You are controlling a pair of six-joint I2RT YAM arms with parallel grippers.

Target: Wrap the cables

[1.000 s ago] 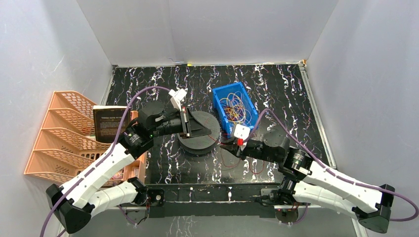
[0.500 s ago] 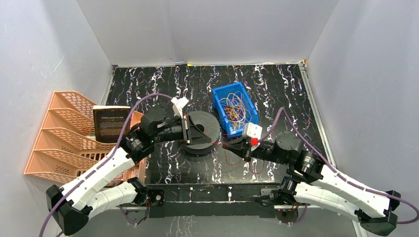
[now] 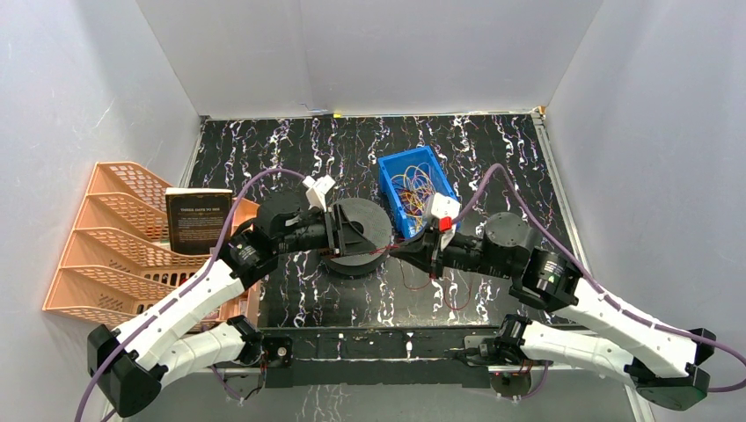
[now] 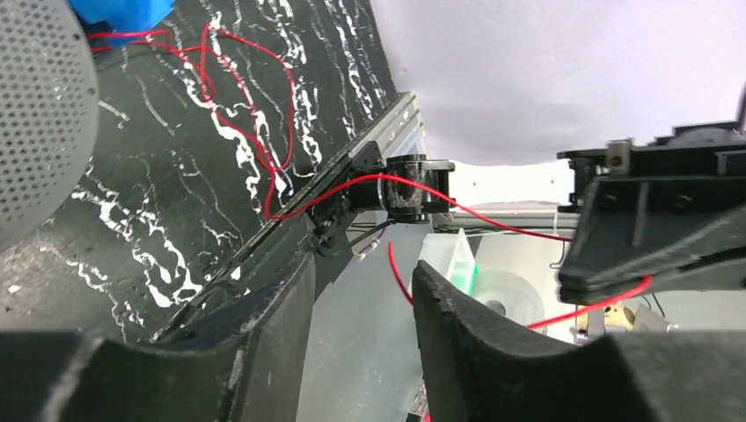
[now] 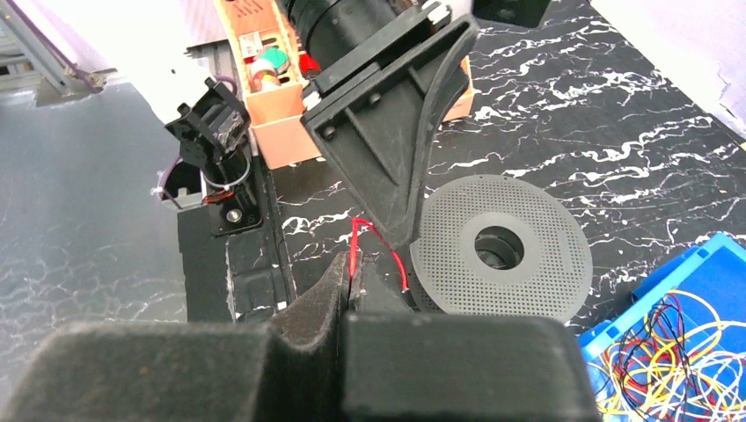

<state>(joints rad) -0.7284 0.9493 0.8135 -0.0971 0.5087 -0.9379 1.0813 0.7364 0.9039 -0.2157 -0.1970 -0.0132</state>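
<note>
A thin red cable is pinched in my right gripper, which is shut on it just in front of the black perforated spool. The strand runs on past my left gripper, whose jaws stand open with a loose red end beside the right finger. From above, the left gripper is against the spool and the right gripper is just right of it. More of the red cable loops on the table. The other cables lie tangled in the blue bin.
An orange stacked tray rack with a dark booklet stands at the left edge. Grey walls close in the back and both sides. A black rail runs along the near edge between the arm bases.
The left gripper has opened beside the spool. The right gripper shut on the red strand and moved up.
</note>
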